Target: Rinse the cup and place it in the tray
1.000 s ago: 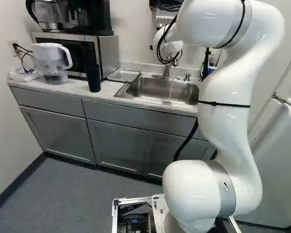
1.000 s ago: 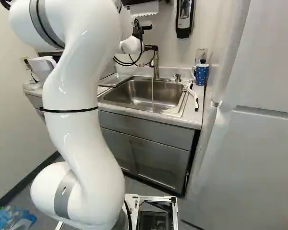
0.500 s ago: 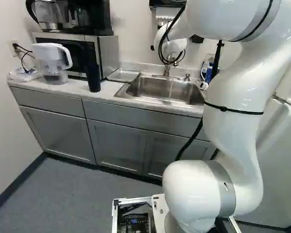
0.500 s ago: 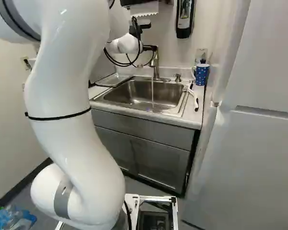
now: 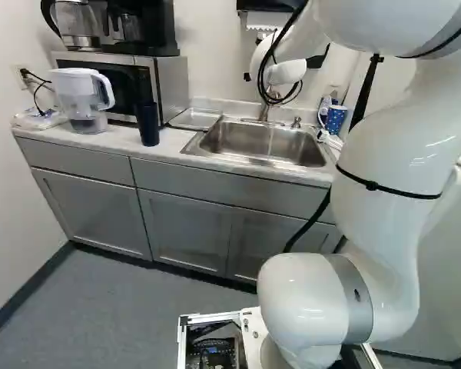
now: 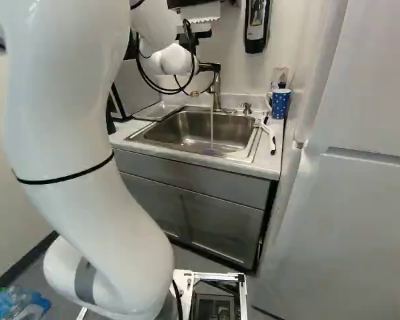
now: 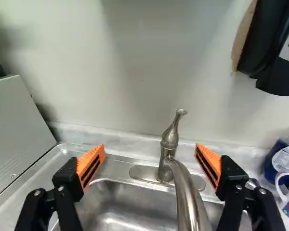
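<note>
The pincer (image 7: 150, 146) is spread and empty before the running faucet (image 7: 187, 197). The dark cup (image 5: 147, 124) stands near the tray (image 5: 194, 118), the dotted mug (image 6: 281, 105) beside the sink (image 5: 234, 138); rinsing seems pending, so next fetch one

This place seems to be a small kitchen. The metal sink (image 6: 187, 128) with its tap (image 6: 217, 91) shows it, also the grey cabinets (image 5: 186, 227) below the sink. To the left of the sink stand a microwave (image 5: 170, 86), a coffee machine (image 5: 155, 27) and a water pitcher (image 5: 78, 94). Above the sink there are paper towels (image 6: 201, 12).
</note>
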